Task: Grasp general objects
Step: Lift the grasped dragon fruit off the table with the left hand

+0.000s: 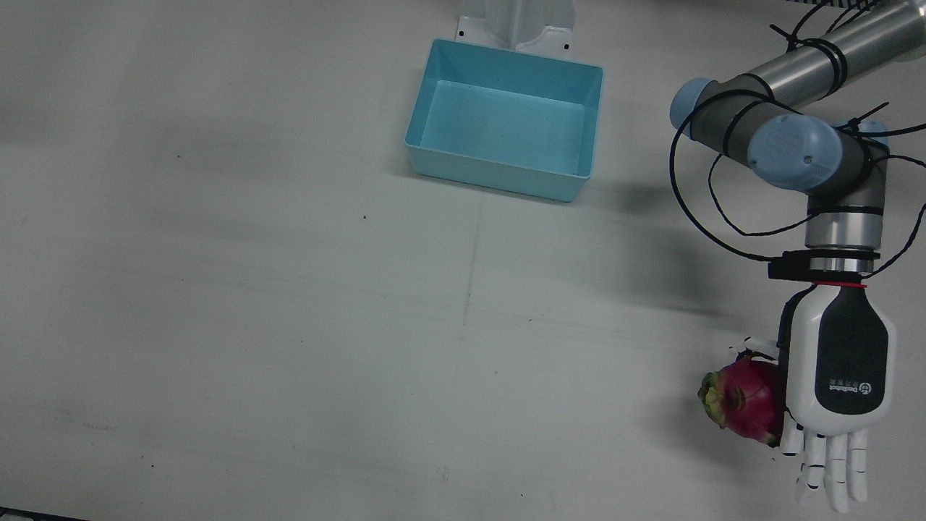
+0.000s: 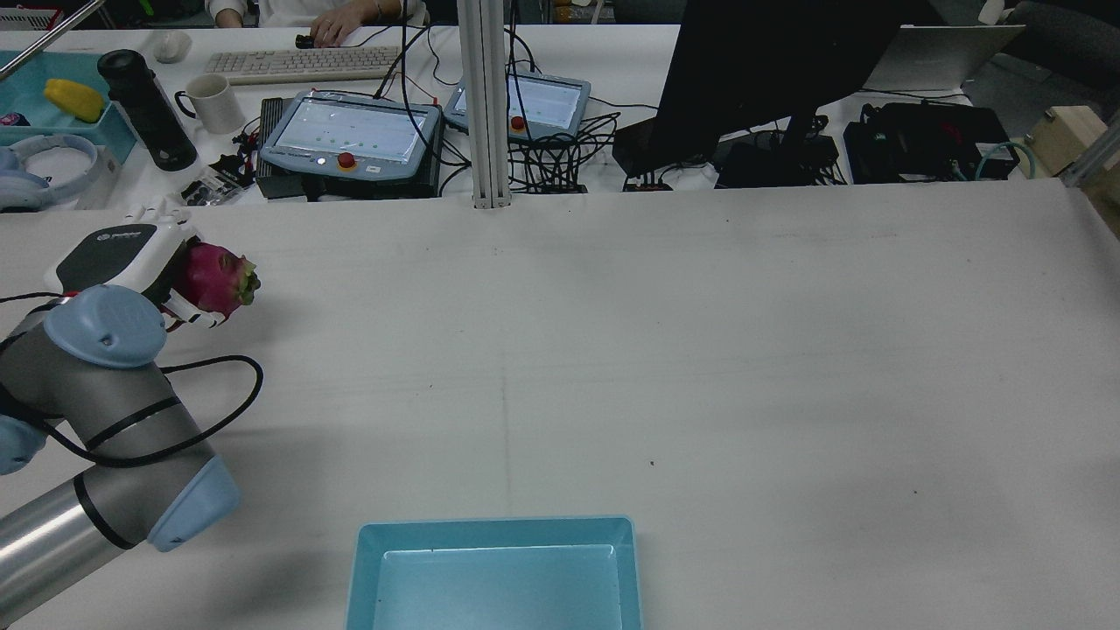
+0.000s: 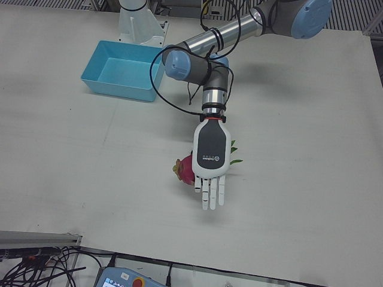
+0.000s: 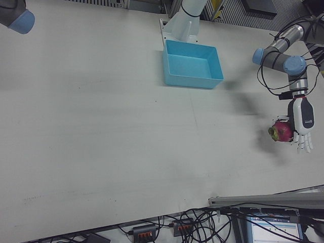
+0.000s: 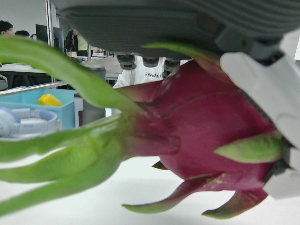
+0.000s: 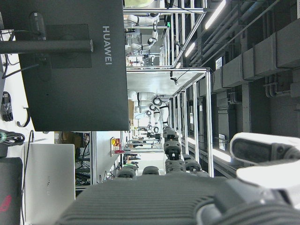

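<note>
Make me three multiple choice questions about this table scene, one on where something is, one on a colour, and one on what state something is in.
1. Where is the dragon fruit?
A. inside the bin
B. against the left hand, near the table's edge
C. in the middle of the table

2. What colour is the bin?
A. light blue
B. red
C. yellow

3. What is in the bin?
A. the fruit
B. a cup
C. nothing

Answers:
1 B, since the front view shows the fruit tucked beside the left hand, far from the bin.
2 A, as its walls and floor are pale blue in every view that shows it.
3 C, because its floor lies bare in the front and left-front views.
</note>
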### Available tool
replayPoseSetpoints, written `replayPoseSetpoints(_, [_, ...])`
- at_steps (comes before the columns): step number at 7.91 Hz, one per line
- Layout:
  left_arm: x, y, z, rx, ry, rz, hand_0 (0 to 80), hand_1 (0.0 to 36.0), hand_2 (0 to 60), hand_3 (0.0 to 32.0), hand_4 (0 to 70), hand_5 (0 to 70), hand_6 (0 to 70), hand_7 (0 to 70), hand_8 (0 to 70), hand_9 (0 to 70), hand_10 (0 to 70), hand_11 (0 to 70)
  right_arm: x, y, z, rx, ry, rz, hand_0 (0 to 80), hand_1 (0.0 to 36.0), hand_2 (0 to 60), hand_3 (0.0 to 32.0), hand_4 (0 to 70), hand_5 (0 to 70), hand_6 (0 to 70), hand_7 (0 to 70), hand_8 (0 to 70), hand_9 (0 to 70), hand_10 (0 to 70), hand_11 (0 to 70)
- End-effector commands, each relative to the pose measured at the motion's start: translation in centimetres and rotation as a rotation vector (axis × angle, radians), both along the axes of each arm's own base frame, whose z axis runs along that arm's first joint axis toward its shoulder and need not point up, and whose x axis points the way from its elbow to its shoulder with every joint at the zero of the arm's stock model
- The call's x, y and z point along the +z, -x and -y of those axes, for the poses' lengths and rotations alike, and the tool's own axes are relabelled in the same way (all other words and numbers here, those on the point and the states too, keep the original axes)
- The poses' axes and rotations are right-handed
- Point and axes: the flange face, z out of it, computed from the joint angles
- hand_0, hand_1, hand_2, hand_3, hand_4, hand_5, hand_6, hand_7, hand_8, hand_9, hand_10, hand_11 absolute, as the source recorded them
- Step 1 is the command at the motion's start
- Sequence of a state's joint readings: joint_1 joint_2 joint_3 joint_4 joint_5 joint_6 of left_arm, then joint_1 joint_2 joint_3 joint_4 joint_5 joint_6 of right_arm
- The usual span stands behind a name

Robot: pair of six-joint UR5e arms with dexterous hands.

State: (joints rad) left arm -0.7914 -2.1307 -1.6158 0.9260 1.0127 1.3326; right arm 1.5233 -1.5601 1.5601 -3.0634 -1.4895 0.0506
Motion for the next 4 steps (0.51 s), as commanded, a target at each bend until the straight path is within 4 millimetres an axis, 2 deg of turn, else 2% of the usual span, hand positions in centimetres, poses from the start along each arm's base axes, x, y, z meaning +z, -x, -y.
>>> replayPoseSetpoints(1, [-8.8,9.1,0.1,-0.080,-0.171,-0.221,25.8,9.3,36.8,0.0,9.0,68.0,4.4,18.5,0.0,2.4,5.2,8.1,0.0,0.0,0.0,0.000,0.000,0.000,0.0,0.0,0.0,0.0,0.0,0.0,0.0,0.0,0.0,0.0,0.0,0.0])
replayPoseSetpoints(2, [-9.6,10.8,0.7,-0.073,-0.188,-0.295,24.3,7.7,34.1,0.0,10.5,63.2,7.0,24.5,2.4,7.8,10.8,16.2,0.0,0.0,0.0,0.000,0.000,0.000,0.0,0.0,0.0,0.0,0.0,0.0,0.0,0.0,0.0,0.0,0.0,0.0])
replayPoseSetpoints(3, [-10.2,11.2,1.4,-0.045,-0.230,-0.385,23.6,6.9,33.2,0.0,11.1,60.2,8.6,27.7,4.6,11.2,18.4,27.2,0.0,0.0,0.0,0.000,0.000,0.000,0.0,0.0,0.0,0.0,0.0,0.0,0.0,0.0,0.0,0.0,0.0,0.0])
replayPoseSetpoints(4, [-10.9,10.5,2.2,0.053,-0.268,-0.456,22.1,5.4,31.7,0.0,12.7,57.5,11.8,33.2,8.4,17.5,26.1,38.2,0.0,0.0,0.0,0.000,0.000,0.000,0.0,0.0,0.0,0.0,0.0,0.0,0.0,0.0,0.0,0.0,0.0,0.0])
